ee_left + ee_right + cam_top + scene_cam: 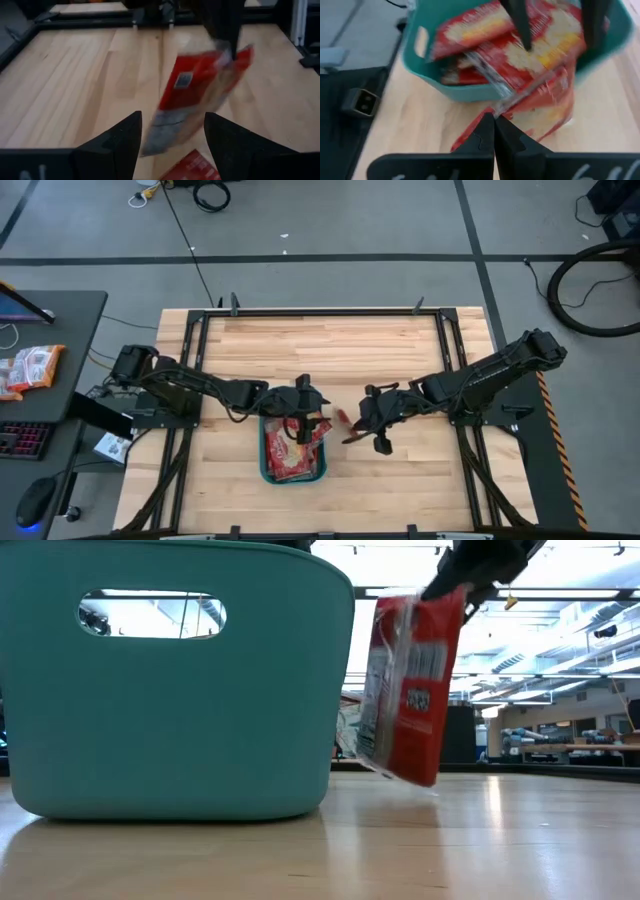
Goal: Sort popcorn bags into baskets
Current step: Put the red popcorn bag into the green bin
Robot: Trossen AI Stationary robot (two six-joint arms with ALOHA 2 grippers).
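The teal basket point(264, 465) point(170, 720) point(470, 92) stands on the table's near middle, with several red popcorn bags point(295, 460) point(520, 55) lying inside it. My right gripper point(358, 430) point(494, 125), just right of the basket, is shut on one more popcorn bag point(410, 690) point(200, 90). My left gripper point(303, 418) point(172, 145) hovers open over the basket's far end and touches nothing. The held bag shows between and beyond its fingers in the left wrist view. My right gripper pinches the popcorn bag between its two shut fingers at the bag's upper edge point(512, 107) point(455, 600). The fingers come from above and from the table's right. The bag hangs tilted below them, lifted clear of the table, beside the basket's right wall.
Bare wood lies on all sides of the basket inside the table's dark frame rails point(190, 360). An orange-and-white snack packet point(30, 368), a keyboard point(25, 438) and a mouse point(35, 502) sit on the side desk left of the table.
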